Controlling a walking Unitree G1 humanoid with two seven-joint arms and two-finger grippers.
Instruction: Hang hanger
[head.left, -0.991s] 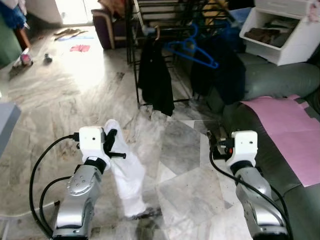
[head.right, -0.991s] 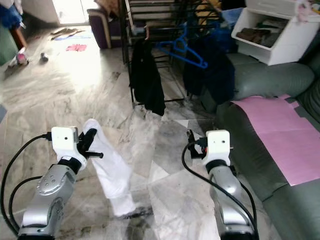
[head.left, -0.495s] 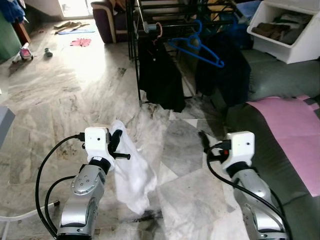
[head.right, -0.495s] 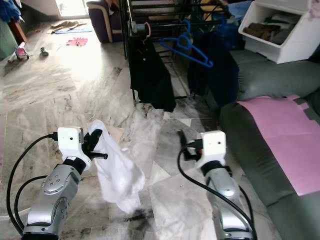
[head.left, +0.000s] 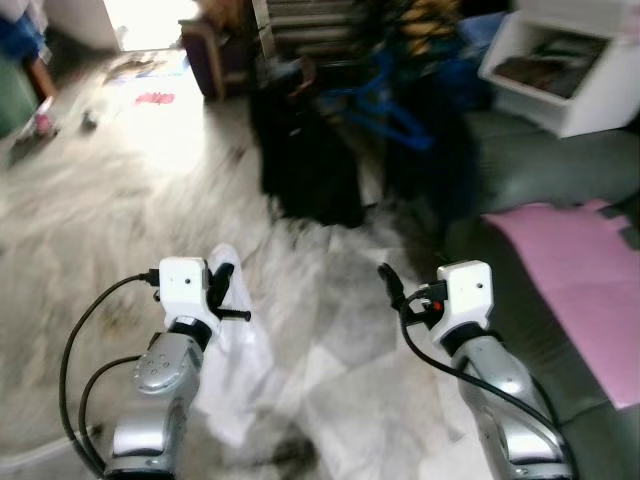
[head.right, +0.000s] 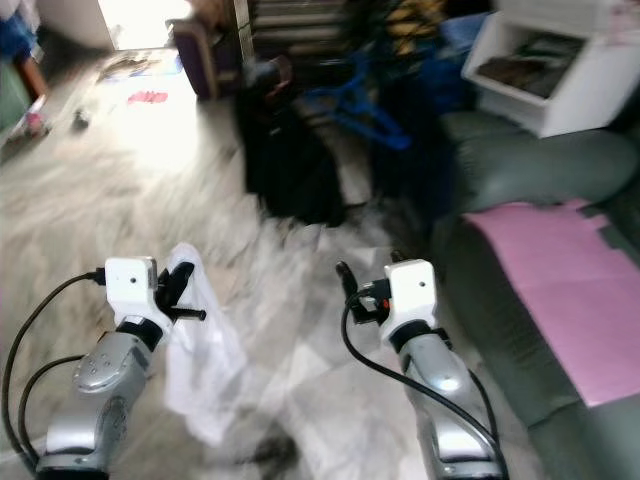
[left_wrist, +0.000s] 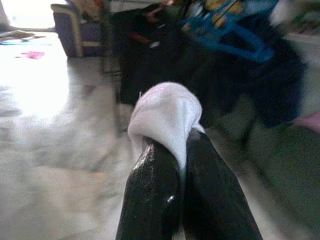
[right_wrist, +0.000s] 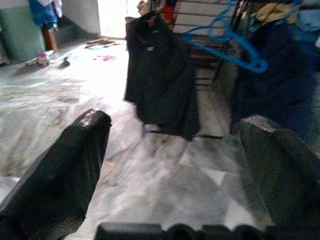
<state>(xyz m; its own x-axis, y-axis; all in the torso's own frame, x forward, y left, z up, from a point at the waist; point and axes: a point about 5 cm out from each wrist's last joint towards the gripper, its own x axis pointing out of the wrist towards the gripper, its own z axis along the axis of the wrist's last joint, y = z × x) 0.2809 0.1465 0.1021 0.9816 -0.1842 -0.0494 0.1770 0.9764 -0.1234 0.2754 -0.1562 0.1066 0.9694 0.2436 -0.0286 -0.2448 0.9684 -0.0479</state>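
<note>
A blue hanger (head.left: 385, 100) hangs on the dark clothes rack (head.left: 300, 25) ahead, beside a black garment (head.left: 300, 160); the hanger (right_wrist: 225, 42) and garment (right_wrist: 160, 75) also appear in the right wrist view. My left gripper (head.left: 222, 290) is held low at the left, shut on a white garment (head.left: 235, 360) that hangs down to the floor. In the left wrist view the white cloth (left_wrist: 167, 117) is pinched between the black fingers (left_wrist: 152, 195). My right gripper (head.left: 390, 285) is open and holds nothing, well short of the rack. The head views are blurred.
A grey-green sofa (head.left: 560, 170) with a pink sheet (head.left: 570, 270) runs along the right. A white bin (head.left: 560, 70) of clothes rests on it at the back. Marble floor (head.left: 120, 190) stretches to the left, with small items scattered far off.
The whole picture has shifted and blurred, so the camera is moving. The white garment has swung under the left gripper. Both arms keep about the same pose.
</note>
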